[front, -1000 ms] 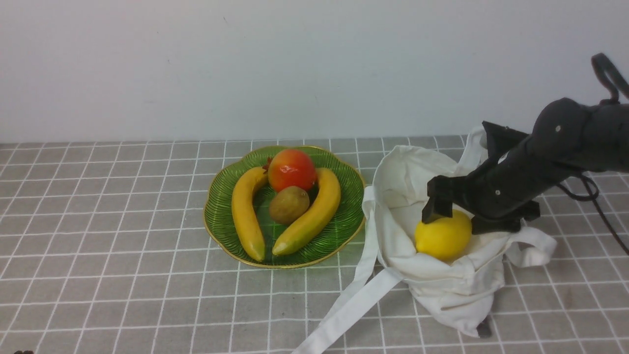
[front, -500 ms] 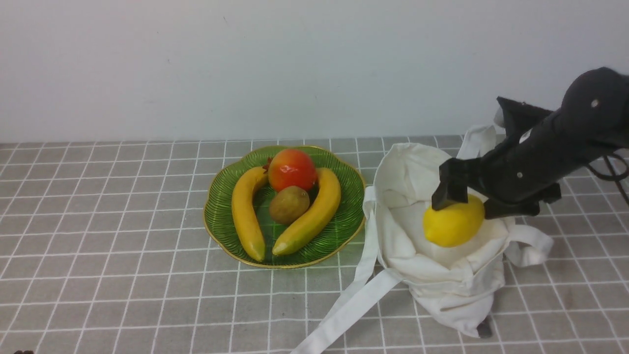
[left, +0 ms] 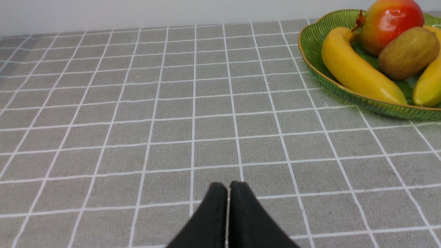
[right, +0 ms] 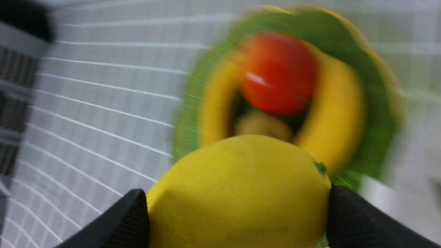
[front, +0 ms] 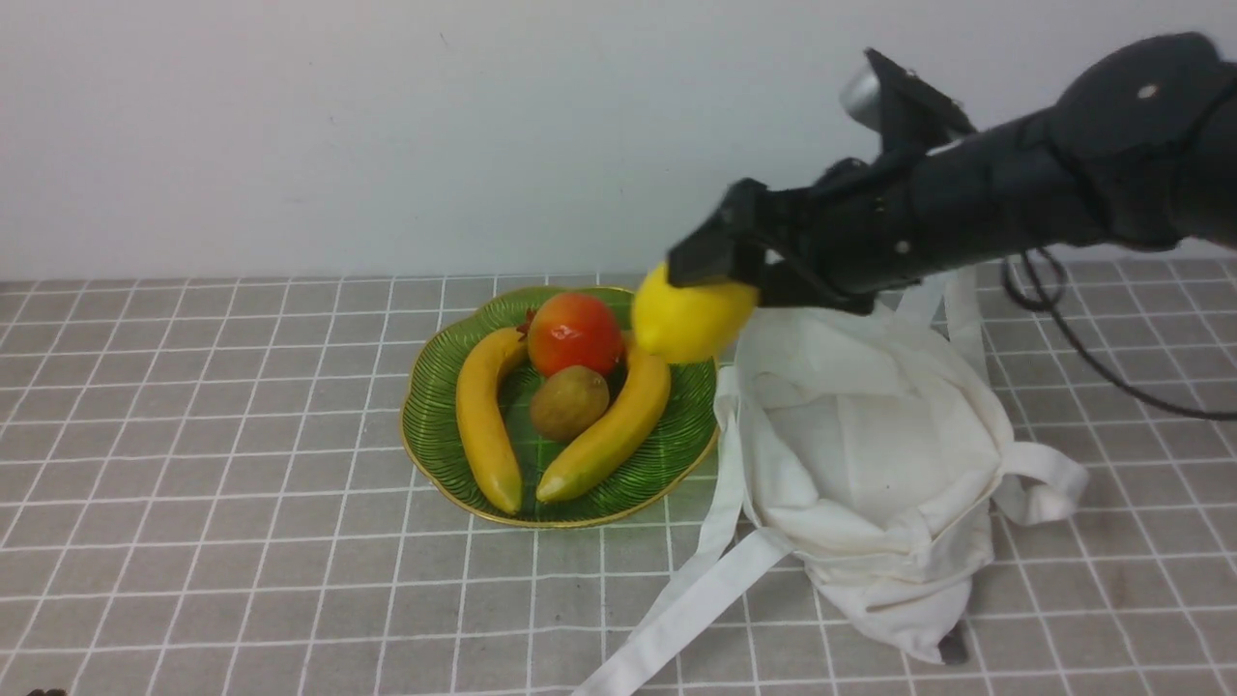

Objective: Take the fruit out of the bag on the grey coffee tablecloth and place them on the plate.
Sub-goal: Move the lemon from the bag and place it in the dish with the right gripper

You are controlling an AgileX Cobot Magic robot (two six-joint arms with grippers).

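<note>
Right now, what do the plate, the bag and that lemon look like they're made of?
Plate: likely glass, translucent green, glossy ribs, gold rim. Bag: soft off-white cloth, matte, creased and slumped. Lemon, held in the right pincer: smooth, even yellow skin, slight sheen; possibly plastic, cannot tell.

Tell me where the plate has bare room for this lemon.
Bare green shows on the plate left of the left banana, and right of the right banana toward the bag. The middle is crowded: red fruit, kiwi. The right pincer holds the lemon.
</note>
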